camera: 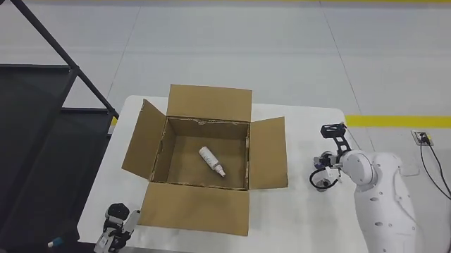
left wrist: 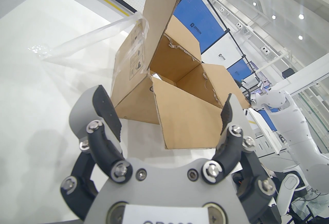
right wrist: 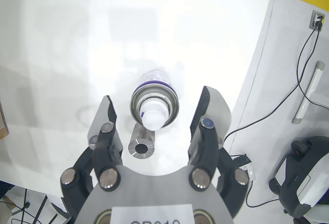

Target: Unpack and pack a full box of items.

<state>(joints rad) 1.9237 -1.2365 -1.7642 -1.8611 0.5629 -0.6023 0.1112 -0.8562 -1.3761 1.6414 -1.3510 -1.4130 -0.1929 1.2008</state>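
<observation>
One white worktop [camera: 310, 211] is carrying everything we are watching, its surface smooth and matt. At its middle the cardboard box [camera: 199, 209] is sitting open. It is brown and corrugated, its four flaps are splaying outward with ragged torn edges, and a strip of clear tape [left wrist: 90, 37] is trailing off one side. The right hand [right wrist: 156, 97] is hanging beyond the box's right flap, its ribbed fingers spread wide and gripping nothing. The left hand [left wrist: 165, 100] is hovering at the worktop's near left corner, likewise spread and empty, and is facing the near flap. Straight below the right hand, a spray can [right wrist: 155, 91] is standing upright on the worktop outside the box. Its long axis is pointing up at the wrist, and its metal rim and white plastic cap are lying centred between the two fingers, apart from both. We are judging that the coming move is turning on this alignment, since a straight descent would be bringing the pads onto the can's round, slick wall. Inside the box, a small white bottle [camera: 212, 161] is lying on its side on the cardboard floor. Its axis is running diagonally, narrow end toward the robot's right, well apart from both hands. A short metal tube [right wrist: 142, 144] is showing just beside the can, and we are unable to tell whether it is loose.
</observation>
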